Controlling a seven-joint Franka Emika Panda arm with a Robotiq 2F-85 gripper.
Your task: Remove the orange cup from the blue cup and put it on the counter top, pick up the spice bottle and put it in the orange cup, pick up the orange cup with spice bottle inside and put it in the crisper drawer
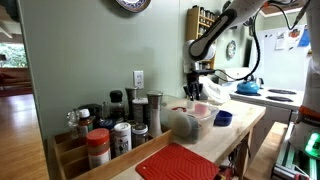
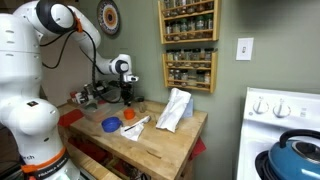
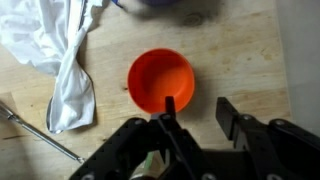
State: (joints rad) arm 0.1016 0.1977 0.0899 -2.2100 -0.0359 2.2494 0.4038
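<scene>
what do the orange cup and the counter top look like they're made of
Orange cup: probably plastic, smooth with a slight sheen; the colour is even and the rim looks thin and moulded. Counter top: looks like wood, butcher-block style, pale with lengthwise grain and board seams; matte or lightly sealed, hard to tell in this blur.

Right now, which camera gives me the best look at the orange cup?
The wrist view: the orange cup fills the middle, seen from above, empty. In an exterior view it is only a small speck; elsewhere, indiscernible.
</scene>
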